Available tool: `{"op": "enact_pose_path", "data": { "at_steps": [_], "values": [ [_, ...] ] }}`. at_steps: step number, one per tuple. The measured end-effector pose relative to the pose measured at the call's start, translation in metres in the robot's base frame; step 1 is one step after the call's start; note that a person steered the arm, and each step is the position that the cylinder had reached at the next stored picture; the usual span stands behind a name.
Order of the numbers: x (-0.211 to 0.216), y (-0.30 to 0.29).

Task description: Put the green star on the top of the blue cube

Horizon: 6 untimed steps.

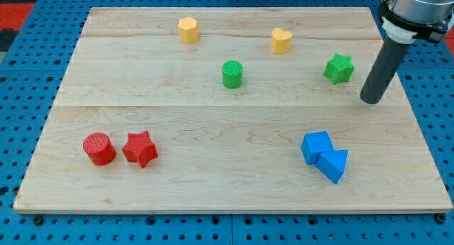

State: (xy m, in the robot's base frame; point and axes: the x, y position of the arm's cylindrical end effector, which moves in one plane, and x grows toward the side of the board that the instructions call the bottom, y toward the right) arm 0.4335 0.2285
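The dark rod comes down from the view's top right, and my tip (370, 100) rests on the wooden board (213, 181) just to the view's right of the green star (339, 68) and a little lower, with a small gap between them, so the two are near but not touching. There is no pincer on this arm to be apart or together, only the plain rod end. The green star sits toward the view's upper right. The blue cube (316, 146) lies well below it, toward the view's lower right, and a blue wedge-shaped block (333, 165) presses against the cube's lower right side. A green cylinder (232, 74) stands near the middle of the board's upper half. Two yellow blocks sit along the view's top: one with flat sides (188, 30) to the left, and a heart-shaped one (281, 40) to its right. At the view's lower left a red cylinder (98, 148) and a red star (140, 148) stand just beside each other.
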Motion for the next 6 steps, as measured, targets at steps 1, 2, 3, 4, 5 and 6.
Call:
{"op": "enact_pose_path", "data": {
  "at_steps": [1,2,3,4,5,6],
  "values": [
    [0.013,0.026],
    [-0.005,0.069],
    [-0.080,0.071],
    [-0.109,0.034],
    [-0.084,-0.024],
    [-0.074,-0.030]
  ]
}}
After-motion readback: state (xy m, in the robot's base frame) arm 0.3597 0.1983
